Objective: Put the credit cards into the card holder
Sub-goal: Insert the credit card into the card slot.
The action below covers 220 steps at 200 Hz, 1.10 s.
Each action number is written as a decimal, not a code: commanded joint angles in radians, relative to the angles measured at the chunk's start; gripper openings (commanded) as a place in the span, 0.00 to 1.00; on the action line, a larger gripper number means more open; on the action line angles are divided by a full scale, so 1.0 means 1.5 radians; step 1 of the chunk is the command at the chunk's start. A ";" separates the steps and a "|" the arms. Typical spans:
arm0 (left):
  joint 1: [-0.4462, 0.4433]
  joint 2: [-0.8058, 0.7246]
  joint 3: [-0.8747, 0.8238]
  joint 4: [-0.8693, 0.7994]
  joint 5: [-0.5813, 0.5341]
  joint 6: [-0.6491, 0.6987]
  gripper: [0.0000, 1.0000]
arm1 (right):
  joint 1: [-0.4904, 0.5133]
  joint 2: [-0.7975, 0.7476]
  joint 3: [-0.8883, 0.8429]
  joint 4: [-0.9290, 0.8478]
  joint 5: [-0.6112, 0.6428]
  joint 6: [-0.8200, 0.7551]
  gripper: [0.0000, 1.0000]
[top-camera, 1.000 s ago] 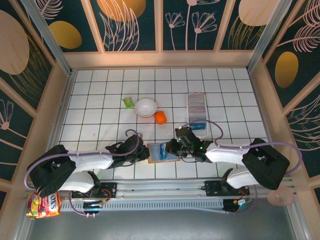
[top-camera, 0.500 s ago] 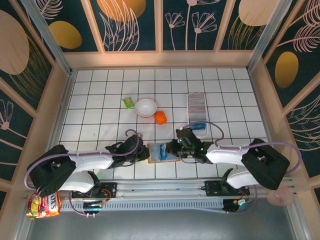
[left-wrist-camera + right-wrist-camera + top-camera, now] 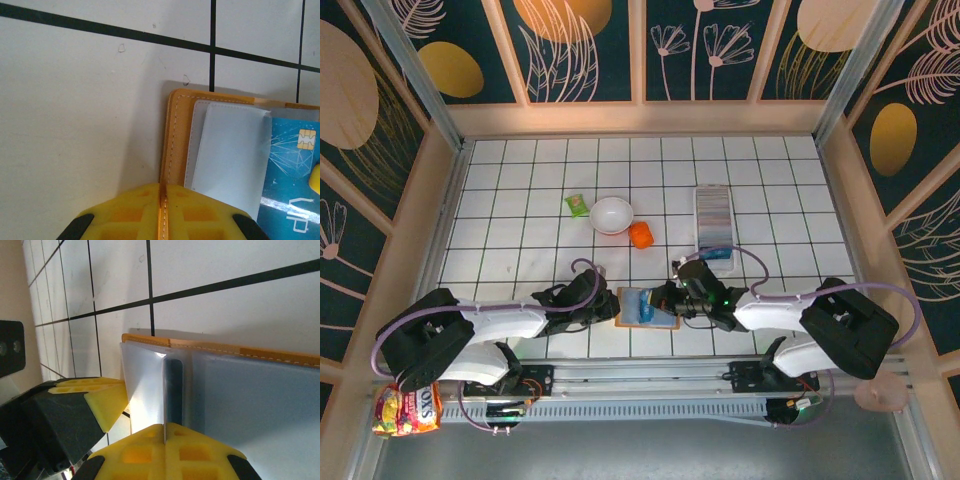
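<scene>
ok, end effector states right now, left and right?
Left end effector: closed on the wallet edge.
Right end effector: closed on a thin edge in the wallet; card or flap, cannot tell.

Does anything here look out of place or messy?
A colourful snack bag lies off the tiled table, beside the left arm's base. A blue credit card also seems to lie flat at the card holder's near end rather than in a slot.
</scene>
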State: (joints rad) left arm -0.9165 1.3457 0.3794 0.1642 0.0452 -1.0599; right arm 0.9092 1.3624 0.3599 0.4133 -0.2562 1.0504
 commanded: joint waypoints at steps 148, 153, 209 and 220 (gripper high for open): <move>-0.004 0.021 -0.006 0.007 0.019 -0.010 0.10 | -0.005 0.007 -0.022 0.066 0.014 -0.010 0.00; -0.004 0.019 -0.007 0.007 0.019 -0.009 0.11 | -0.005 0.010 -0.023 0.075 0.011 -0.003 0.00; -0.004 0.007 -0.015 0.006 0.016 -0.013 0.11 | -0.003 0.012 0.000 -0.003 0.038 0.026 0.18; -0.004 0.004 -0.017 0.007 0.014 -0.013 0.10 | 0.000 0.006 0.014 -0.052 0.058 0.012 0.21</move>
State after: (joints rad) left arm -0.9165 1.3525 0.3782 0.1814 0.0490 -1.0634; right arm 0.9051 1.3773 0.3408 0.4534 -0.2272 1.0813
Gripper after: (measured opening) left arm 0.107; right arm 0.176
